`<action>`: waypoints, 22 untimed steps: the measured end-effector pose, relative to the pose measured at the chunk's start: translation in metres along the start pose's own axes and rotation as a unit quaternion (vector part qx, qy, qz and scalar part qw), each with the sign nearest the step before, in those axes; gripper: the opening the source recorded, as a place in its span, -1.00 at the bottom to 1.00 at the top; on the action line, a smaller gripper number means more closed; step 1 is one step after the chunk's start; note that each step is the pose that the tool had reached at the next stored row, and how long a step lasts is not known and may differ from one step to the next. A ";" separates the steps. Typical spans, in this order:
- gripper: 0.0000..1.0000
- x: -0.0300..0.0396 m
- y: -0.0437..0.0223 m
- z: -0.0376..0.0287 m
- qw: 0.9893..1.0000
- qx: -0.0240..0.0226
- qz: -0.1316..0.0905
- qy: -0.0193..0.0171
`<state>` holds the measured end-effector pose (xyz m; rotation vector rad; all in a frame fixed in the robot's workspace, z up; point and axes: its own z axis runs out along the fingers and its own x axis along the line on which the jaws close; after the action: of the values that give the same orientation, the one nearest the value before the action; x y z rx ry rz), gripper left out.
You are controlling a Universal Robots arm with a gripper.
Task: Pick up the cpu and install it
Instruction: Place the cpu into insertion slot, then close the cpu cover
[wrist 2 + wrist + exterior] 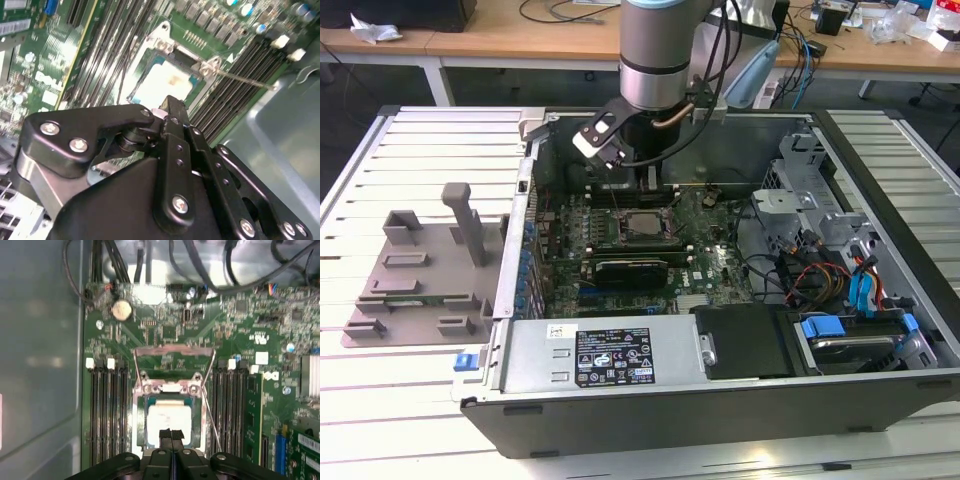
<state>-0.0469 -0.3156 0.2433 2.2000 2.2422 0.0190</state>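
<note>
Inside the case (720, 425), we find the cpu (169, 421) already lying flat in the socket (141, 407), the gripper (171, 435) poised over its edge with fingers pinched together on nothing, and the latch plate (172, 351) apparently not yet closed.

We are seeing the cpu (169, 421) lying in the socket (172, 387) on the motherboard (165, 330), just beneath the fingers (165, 436). Memory slots (107, 410) are flanking the socket on either side of the fingers, and the coin battery (121, 310) is sitting well beyond them.
</note>
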 end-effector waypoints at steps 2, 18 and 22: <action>-0.79 0.0000 0.0000 0.0000 1.000 0.000 0.000 0.000; -0.79 0.0001 0.0000 -0.0026 1.000 0.000 0.000 0.000; -0.79 0.0001 0.0001 -0.0051 1.000 0.000 0.000 0.000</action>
<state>-0.0468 -0.3155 0.2484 2.2006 2.2427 0.0181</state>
